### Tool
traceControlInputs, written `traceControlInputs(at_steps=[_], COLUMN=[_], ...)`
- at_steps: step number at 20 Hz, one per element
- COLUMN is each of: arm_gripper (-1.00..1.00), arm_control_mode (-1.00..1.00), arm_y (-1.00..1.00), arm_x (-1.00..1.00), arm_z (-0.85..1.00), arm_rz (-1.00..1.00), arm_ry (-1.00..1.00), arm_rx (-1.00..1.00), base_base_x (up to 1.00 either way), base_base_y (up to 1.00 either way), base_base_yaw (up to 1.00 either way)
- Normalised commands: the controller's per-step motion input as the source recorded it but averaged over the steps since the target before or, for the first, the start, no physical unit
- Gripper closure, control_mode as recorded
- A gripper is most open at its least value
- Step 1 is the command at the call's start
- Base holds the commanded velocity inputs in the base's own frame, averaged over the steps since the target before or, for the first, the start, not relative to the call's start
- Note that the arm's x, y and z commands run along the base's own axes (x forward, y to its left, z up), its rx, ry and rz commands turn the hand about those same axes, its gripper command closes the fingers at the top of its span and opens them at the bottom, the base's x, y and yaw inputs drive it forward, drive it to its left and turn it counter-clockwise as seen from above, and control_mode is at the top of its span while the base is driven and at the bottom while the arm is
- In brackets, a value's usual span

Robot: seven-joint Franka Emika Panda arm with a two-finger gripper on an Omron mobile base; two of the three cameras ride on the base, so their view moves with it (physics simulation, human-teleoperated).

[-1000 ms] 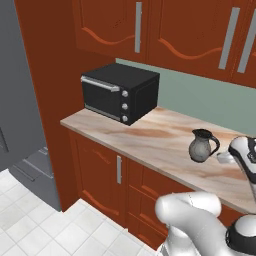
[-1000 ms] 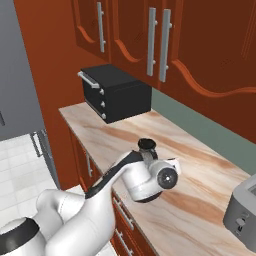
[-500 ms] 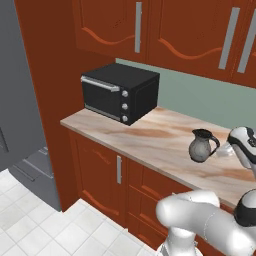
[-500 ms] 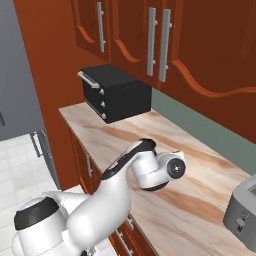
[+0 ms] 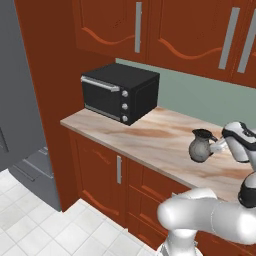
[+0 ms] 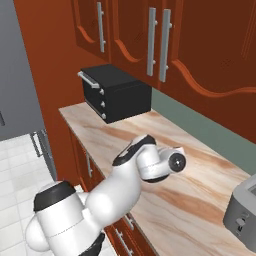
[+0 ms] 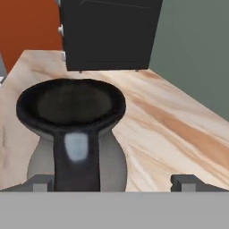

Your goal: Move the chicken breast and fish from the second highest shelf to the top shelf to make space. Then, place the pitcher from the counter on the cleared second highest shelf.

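Our hand view shows the dark pitcher's [image 7: 71,134] flared rim and handle between our wide-open claw [image 7: 114,182]; left base view shows its round belly on the counter [image 5: 150,137].

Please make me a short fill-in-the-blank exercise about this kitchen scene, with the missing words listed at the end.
1. The pitcher stands on the ____.
2. The black toaster oven on the counter has its door ____.
3. The tool is ____, with its fingers on either side of the pitcher's handle.
4. The cabinets above the counter are made of reddish-brown ____.

Missing words: counter; closed; open; wood
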Motion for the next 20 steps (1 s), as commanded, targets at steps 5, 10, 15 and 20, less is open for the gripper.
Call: traceControlInputs(at_steps=[5,10,15,20], arm_gripper=[-1.00,-1.00,-1.00,-1.00], arm_control_mode=[-1.00,-1.00,-1.00,-1.00], arm_y=[-0.13,-0.12,-0.01,0.00], arm_x=[0.13,0.06,0.00,0.00], arm_z=[0.00,-0.01,-0.22,-0.26], arm_rz=[0.10,0.13,0.15,0.15], arm_ry=[0.00,0.00,0.00,0.00], arm_rx=[0.03,0.02,0.00,0.00], base_base_x=[0.00,0.00,0.00,0.00], base_base_y=[0.00,0.00,0.00,0.00], base_base_yaw=[0.00,0.00,0.00,0.00])
